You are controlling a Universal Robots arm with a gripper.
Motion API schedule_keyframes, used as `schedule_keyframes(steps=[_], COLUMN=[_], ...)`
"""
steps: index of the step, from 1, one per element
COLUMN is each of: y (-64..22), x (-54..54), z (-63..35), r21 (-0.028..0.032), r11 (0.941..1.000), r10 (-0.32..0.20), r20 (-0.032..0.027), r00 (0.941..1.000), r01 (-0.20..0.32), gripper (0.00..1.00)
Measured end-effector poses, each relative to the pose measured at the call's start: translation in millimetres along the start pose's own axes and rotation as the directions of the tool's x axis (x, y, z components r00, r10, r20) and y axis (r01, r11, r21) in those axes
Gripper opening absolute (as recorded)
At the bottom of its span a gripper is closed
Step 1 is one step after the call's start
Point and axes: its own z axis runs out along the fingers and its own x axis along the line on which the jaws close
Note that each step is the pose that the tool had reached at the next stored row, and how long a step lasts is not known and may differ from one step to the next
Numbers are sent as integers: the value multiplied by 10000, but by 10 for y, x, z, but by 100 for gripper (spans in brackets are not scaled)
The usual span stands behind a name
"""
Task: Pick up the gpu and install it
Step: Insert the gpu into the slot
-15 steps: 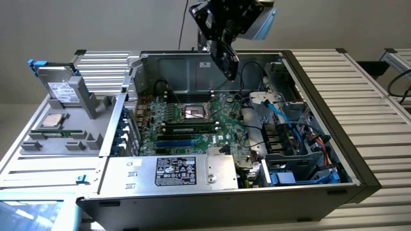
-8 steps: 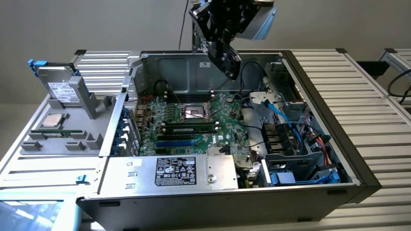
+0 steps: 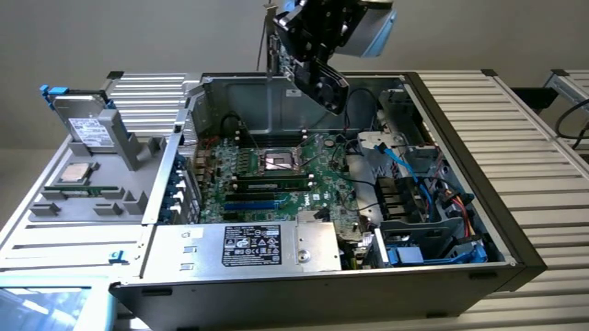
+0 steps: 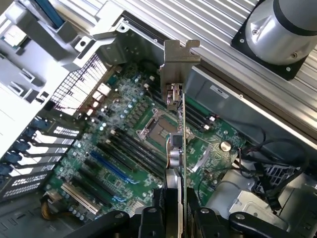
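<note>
Black pincer (image 4: 176,214) clamps the thin, flat green gpu (image 4: 177,148).

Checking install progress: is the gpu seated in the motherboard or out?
Out: the gpu hangs in the gripper above the open case, clear of the motherboard.

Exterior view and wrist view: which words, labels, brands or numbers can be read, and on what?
No text reads clearly.
The power supply label: print too small to read.
The hard drive label: blurred.
The motherboard: markings too small to read.
The gpu: no legible print.
</note>
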Motion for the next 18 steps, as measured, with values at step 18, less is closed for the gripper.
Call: schedule_keyframes(steps=[18], y=[-2], x=[-1], z=[11], r21=[116], r11=[9523], r10=[-3042], r20=[-418], r00=[9517], r01=[3049], gripper=[28])
